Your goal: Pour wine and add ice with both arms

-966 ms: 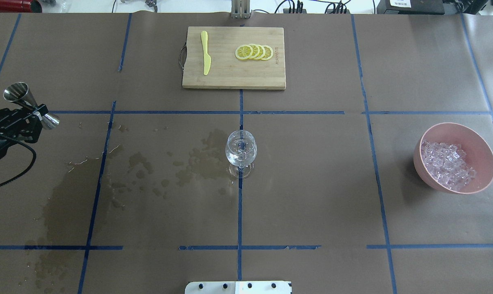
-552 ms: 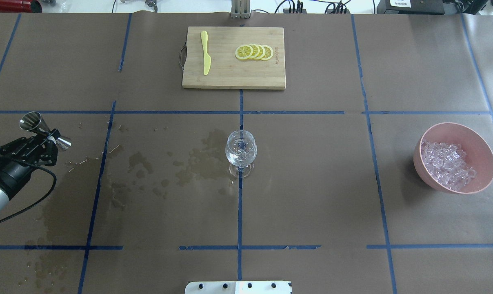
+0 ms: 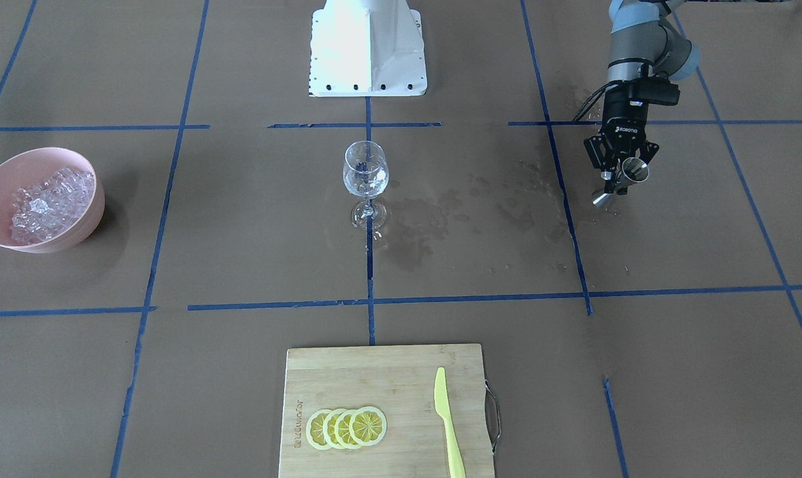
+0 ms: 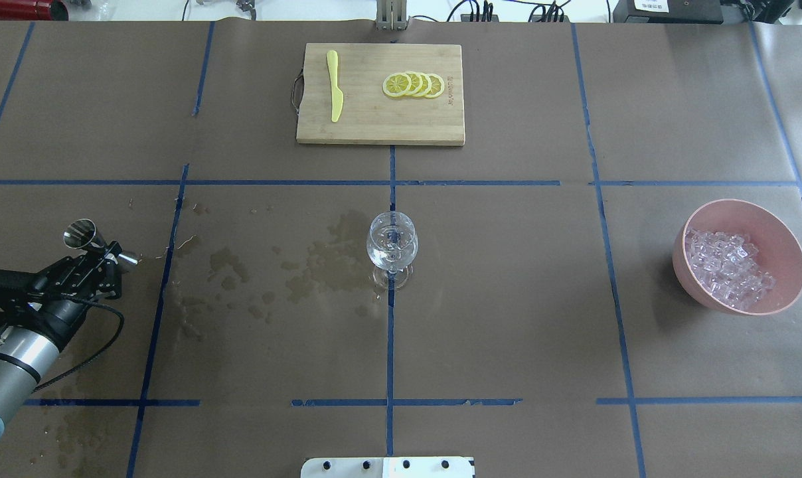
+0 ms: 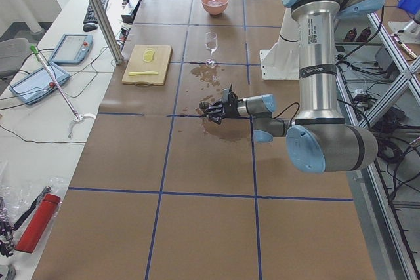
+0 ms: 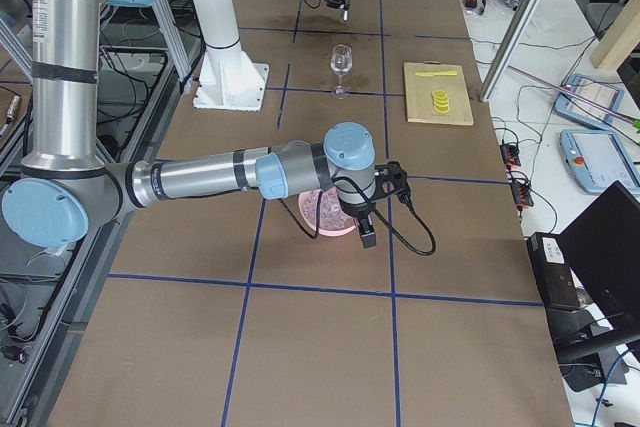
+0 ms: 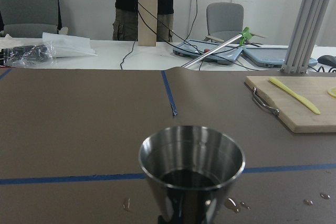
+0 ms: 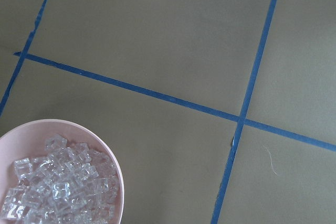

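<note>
My left gripper (image 4: 106, 252) is shut on a steel jigger (image 4: 89, 239) by its waist, low over the table's left part, well left of the wine glass (image 4: 392, 244). In the left wrist view the jigger (image 7: 191, 166) has only a dark shadow at its bottom. The clear glass stands upright at the centre. The ice (image 4: 726, 264) fills a pink bowl (image 4: 783, 234) at the right. My right gripper (image 6: 366, 235) shows only in the exterior right view, over the bowl's near edge; it is wide open. The right wrist view shows the ice (image 8: 58, 192) below.
A wooden cutting board (image 4: 374, 126) at the far centre carries lemon slices (image 4: 414, 85) and a yellow knife (image 4: 334, 86). Wet stains (image 4: 328, 262) spread over the brown paper between jigger and glass. The white robot base (image 4: 388, 467) sits at the near edge.
My left gripper has carried the jigger toward the robot's side and a little to the right, further into the overhead view. The glass, the bowl and the board have not moved.
</note>
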{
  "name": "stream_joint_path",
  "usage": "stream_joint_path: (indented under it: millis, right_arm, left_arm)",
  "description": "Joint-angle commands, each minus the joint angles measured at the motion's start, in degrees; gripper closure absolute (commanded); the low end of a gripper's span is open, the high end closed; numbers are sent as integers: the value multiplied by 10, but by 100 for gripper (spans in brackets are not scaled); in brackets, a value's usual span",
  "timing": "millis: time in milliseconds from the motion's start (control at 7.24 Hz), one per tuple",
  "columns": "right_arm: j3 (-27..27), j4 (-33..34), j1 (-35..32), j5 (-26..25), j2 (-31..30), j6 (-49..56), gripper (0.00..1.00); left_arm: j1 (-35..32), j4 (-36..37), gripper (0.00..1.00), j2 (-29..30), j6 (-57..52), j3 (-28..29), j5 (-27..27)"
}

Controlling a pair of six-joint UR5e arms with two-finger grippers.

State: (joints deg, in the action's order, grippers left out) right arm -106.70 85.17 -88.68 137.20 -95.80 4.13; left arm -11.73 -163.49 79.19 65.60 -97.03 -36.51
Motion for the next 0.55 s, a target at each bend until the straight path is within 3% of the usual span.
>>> stream_joint_path:
  millis: [0, 414]
  right_arm:
    - [0, 0, 0, 0, 0, 0, 0]
    - [-2, 0, 0, 0, 1, 0, 0]
  left_arm:
    - [28, 0, 100, 12, 2, 26, 35]
    - [42, 1, 96, 32, 2, 40, 40]
